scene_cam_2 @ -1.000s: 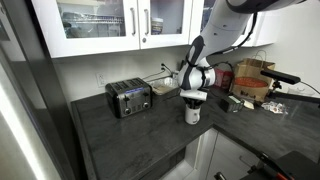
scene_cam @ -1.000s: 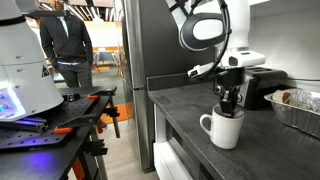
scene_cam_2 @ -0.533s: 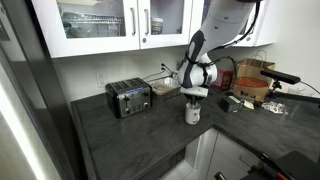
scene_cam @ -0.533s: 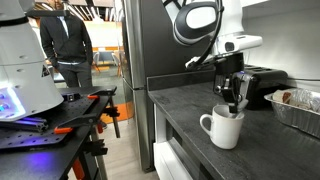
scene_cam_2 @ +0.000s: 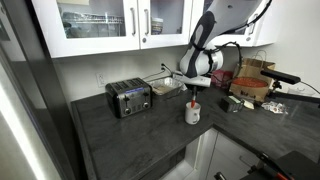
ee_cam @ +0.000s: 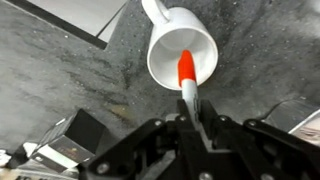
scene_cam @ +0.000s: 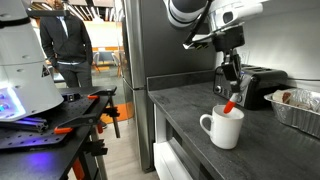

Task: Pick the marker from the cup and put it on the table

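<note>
Marker (ee_cam: 186,75) is clamped in my gripper (ee_cam: 193,120), tip just above the cup (ee_cam: 165,55); placing it on the table (ee_cam: 60,70) remains.

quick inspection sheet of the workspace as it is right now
surface: dark grey table, matte, stone-like
job's things: white cup upright; marker red end down, over the cup's mouth
clutter: toaster, foil tray, cardboard box
grippers: gripper shut on the marker, above the cup
cables: black cable along the arm, cords by the toaster
surroundings: glass-door cabinets, workbench with orange tools, person
</note>
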